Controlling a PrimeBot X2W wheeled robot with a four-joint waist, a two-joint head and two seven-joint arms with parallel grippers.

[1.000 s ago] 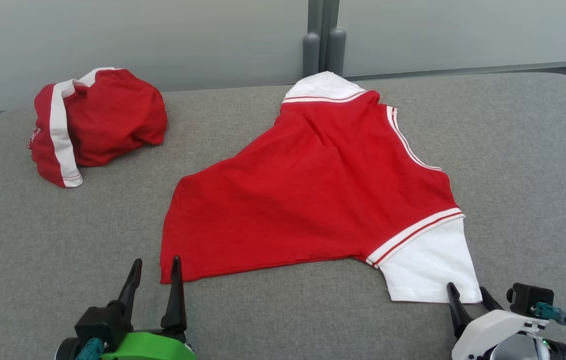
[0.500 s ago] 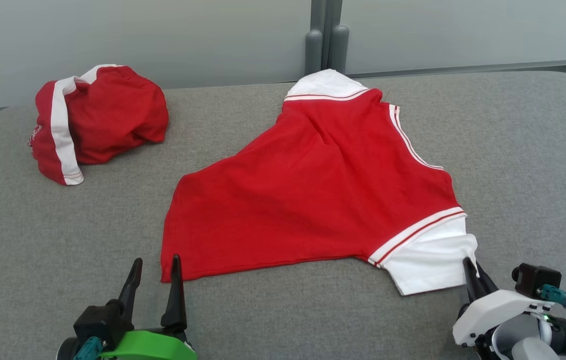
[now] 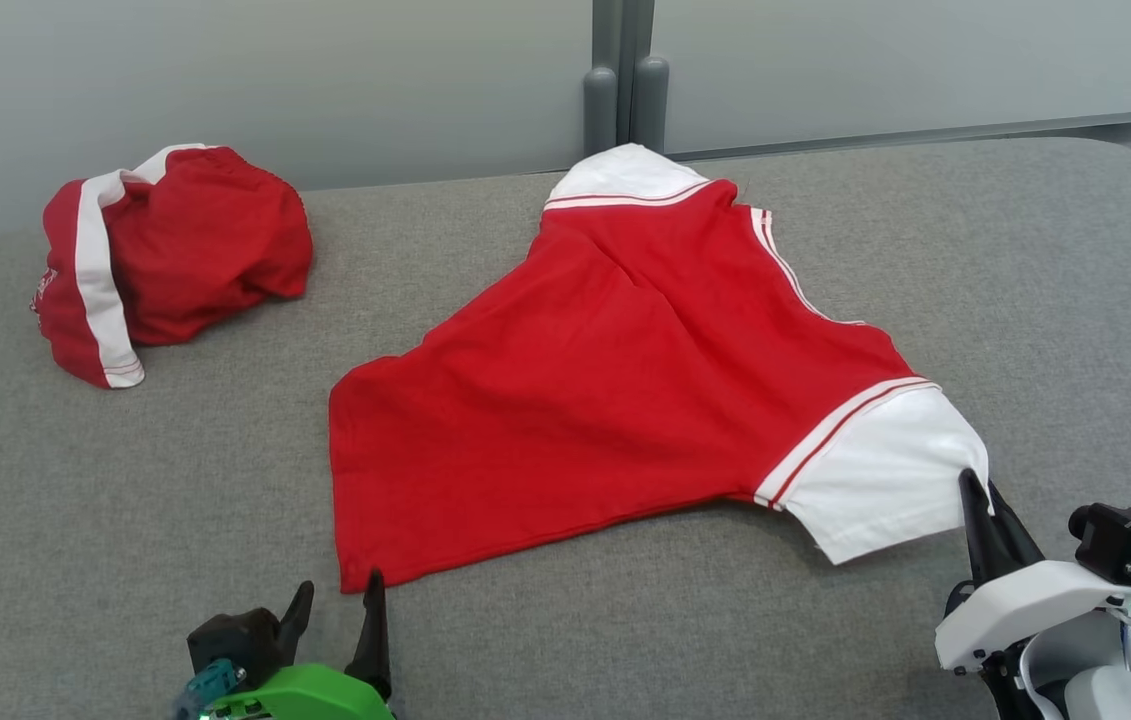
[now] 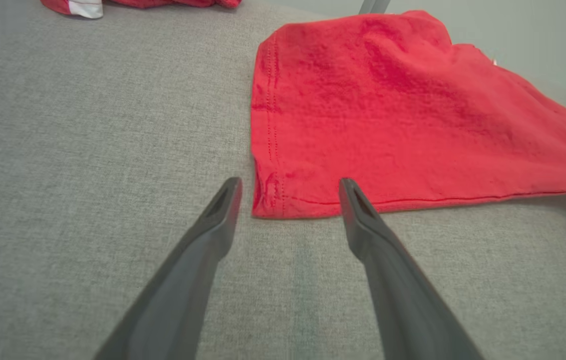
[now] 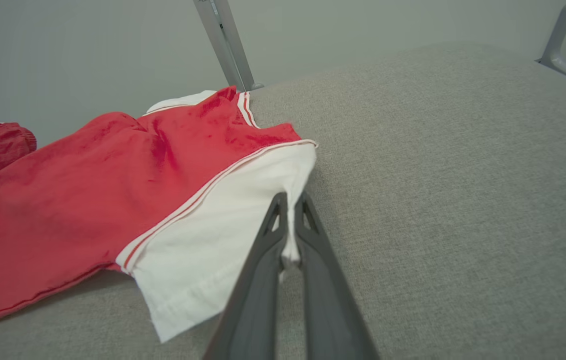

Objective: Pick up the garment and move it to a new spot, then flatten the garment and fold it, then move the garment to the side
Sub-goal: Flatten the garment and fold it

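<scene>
Here — garment (image 3: 625, 400) on grey fabric table (image 3: 1025, 300), pale wall (image 3: 225, 80).

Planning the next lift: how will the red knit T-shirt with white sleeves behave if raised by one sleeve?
Probably floppy: the red knit T-shirt with white sleeves puckers softly where the right gripper pinches its sleeve edge. Likely light and thin, so it should hang limp rather than hold shape. The grey woven surface looks rough, so dragging may bunch it.

Left tool (image 3: 340, 585) splayed, right tool (image 3: 972, 482) clamped.
</scene>
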